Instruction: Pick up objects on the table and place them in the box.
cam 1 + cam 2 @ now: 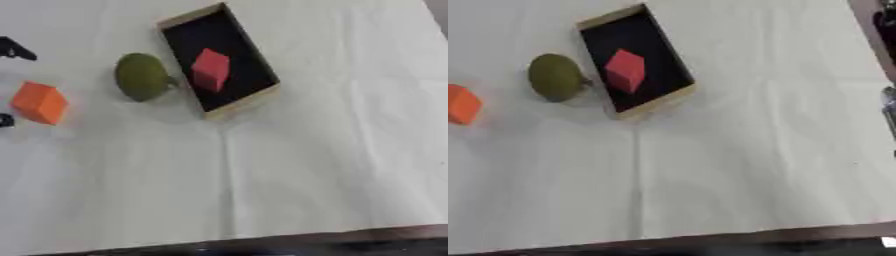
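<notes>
1. Box (262, 95): shallow, tan rim, black inside, sits skewed in the upper centre of the frame on the white table cover (306, 175).
2. Box contents: one red cube (211, 70), roughly mid-box, lying flat, turned at an angle. Nothing else visible inside.
3. Green rounded object (142, 76): on the cover just left of the box, outside it, near the box's left wall; contact unclear.
4. Orange cube (39, 102): on the cover at mid-left of the frame, well apart from the box, left of the green object.
5. Left hand (16, 49): only black bits show at the left edge in the left eye view, above and below the orange cube, not touching it. Can't tell how the fingers are set.
6. Right hand: only dark and metallic parts show at the right edge in the right eye view.
</notes>
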Available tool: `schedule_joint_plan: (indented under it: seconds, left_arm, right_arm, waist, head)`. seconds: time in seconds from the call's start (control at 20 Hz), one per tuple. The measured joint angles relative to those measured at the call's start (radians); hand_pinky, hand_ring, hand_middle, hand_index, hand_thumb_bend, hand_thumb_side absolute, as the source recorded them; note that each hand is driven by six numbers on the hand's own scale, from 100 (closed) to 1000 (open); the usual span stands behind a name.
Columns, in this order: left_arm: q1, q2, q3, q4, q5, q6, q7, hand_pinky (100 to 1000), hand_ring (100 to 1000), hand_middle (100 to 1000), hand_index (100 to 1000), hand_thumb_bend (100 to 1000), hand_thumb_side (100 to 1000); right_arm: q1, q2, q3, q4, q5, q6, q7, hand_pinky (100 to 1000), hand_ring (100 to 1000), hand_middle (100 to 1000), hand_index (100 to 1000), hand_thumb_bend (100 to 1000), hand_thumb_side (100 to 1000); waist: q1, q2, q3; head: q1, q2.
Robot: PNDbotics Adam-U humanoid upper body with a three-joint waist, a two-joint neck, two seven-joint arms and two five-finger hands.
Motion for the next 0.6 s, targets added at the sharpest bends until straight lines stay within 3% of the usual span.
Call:
schedule_joint_plan:
  seconds: [0.6]
  left_arm:
    - [-0.044,-0.059,-0.01,0.089,-0.044,-0.01,-0.002,885,856,800,886,504,100]
  right_arm:
    - [0.0,0.015,0.0,0.0,-0.003,0.005,-0.007,852,786,787,891,100,665]
  waist:
    - [0.0,0.008,-0.008]
  head:
    - [0.005,-0.001]
